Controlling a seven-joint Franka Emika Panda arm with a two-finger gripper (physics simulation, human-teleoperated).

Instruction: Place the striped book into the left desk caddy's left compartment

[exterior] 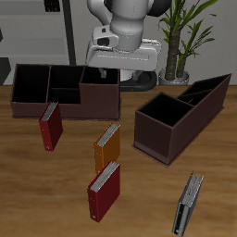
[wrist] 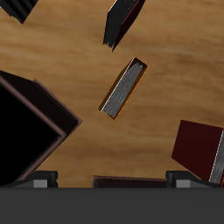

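Lying near the table's front edge, at the lower right of the exterior frame, the thin grey striped book (exterior: pixel 189 204) stood on its long edge, well apart from everything else. Up and to the left of it in that frame sat the long dark brown left desk caddy (exterior: pixel 180 116), turned diagonally, its compartments open on top. You had the gripper (exterior: pixel 104 70) far from both, at the upper middle of the exterior frame, over the other brown caddy (exterior: pixel 63 91) that sat square to the desk edge. Only the fingertips (wrist: pixel 38 181) showed in the wrist view, set wide apart with nothing between them. Between the two caddies stood the orange book (exterior: pixel 107 146), which also showed in the wrist view (wrist: pixel 123 88). One dark red book (exterior: pixel 104 191) stood just in front of it, nearer the front edge, and another dark red book (exterior: pixel 50 126) stood just in front of the square caddy.
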